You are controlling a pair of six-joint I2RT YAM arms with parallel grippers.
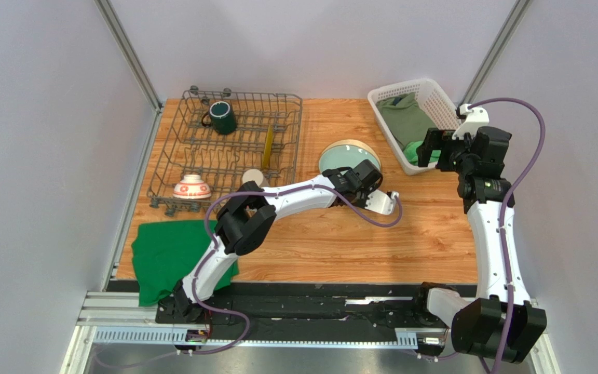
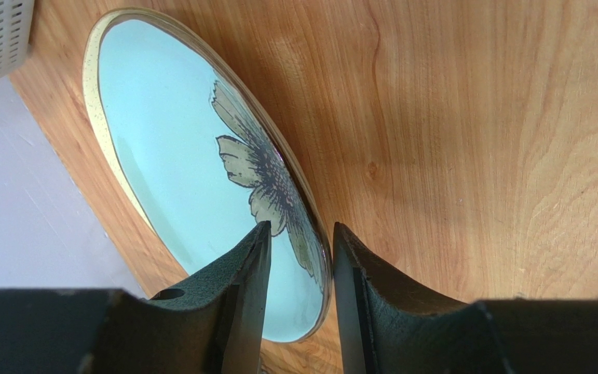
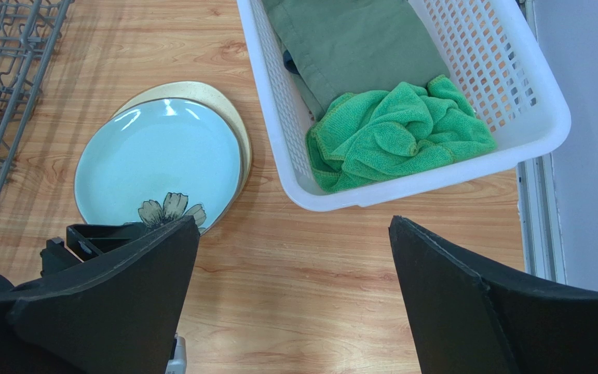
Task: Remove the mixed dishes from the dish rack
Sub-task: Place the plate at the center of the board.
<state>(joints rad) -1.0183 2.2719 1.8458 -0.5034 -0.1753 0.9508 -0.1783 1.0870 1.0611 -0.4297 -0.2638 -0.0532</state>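
1. The light wooden table [image 1: 403,234] shows bare boards in front of the plates, out to its near edge and right edge.
2. The dark grey wire dish rack [image 1: 228,156] fills the far left corner.
3. The white plastic lattice basket [image 1: 402,86] sits at the far right, with green cloths [image 3: 388,140] bundled inside.
4. A flat dark green cloth [image 1: 173,253] lies over the near left corner.
5. Here's your pale teal round plate [image 2: 169,132], gold-rimmed with a brown flower print. It lies out of the rack on a cream shallow bowl [image 3: 228,109], between rack and basket. There's a strip of bare wood on each side of it.
6. Inside the rack, a yellow plate [image 1: 268,145] stands on edge between the tines.
7. The dark green mug [image 1: 222,118] sits at the rack's far end.
8. The small red-and-white patterned bowl [image 1: 191,187] sits at the rack's near left.
9. The beige handleless cup [image 1: 253,178] sits at the rack's near right, beside your left arm.
10. Your left gripper [image 2: 300,234] straddles the teal plate's flowered rim with its jaws partway apart. You can't tell whether they pinch it.
11. Your right gripper [image 3: 293,226] hangs over bare wood beside the basket. Its jaws are spread wide and hold nothing.
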